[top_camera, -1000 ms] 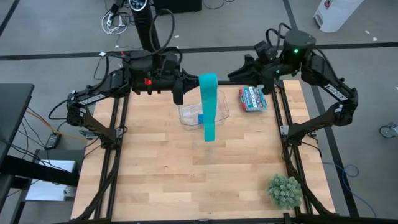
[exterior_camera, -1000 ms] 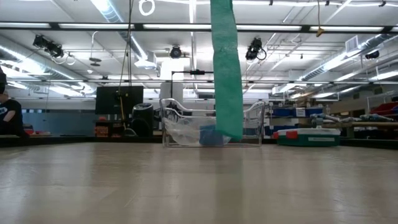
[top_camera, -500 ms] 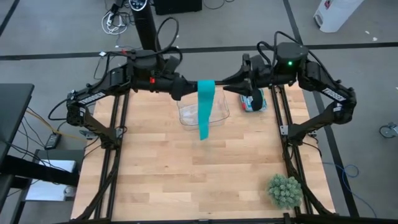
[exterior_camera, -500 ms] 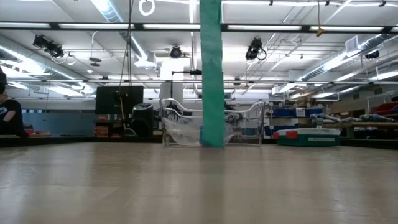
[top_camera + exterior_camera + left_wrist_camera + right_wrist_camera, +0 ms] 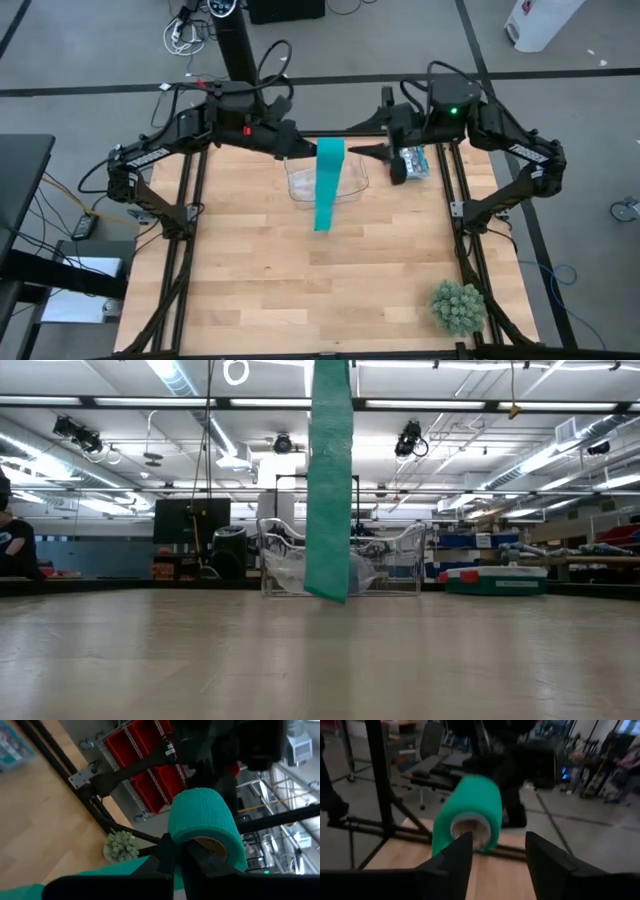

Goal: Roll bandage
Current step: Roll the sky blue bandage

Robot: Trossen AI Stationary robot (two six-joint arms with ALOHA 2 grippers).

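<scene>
A spiky green ball-shaped plant (image 5: 458,306) is seen at the near right corner of the light wooden table (image 5: 250,270), well apart from the clear plastic bin (image 5: 352,184) standing at the table's far middle. Above the bin, the teal-green soft fabric bandage (image 5: 328,180) is held up: its coil on a cardboard core (image 5: 207,822) is pinched between the pressed-together fingers of the left gripper (image 5: 292,148), and a long ribbon (image 5: 329,480) hangs from it in front of the bin, its end near the tabletop. The right gripper (image 5: 375,149) is placed just beside the coil on the bin's right, its fingers (image 5: 451,857) spread and apart from it. A red and teal packet (image 5: 412,162) lies right of the bin; no writing on it can be read
</scene>
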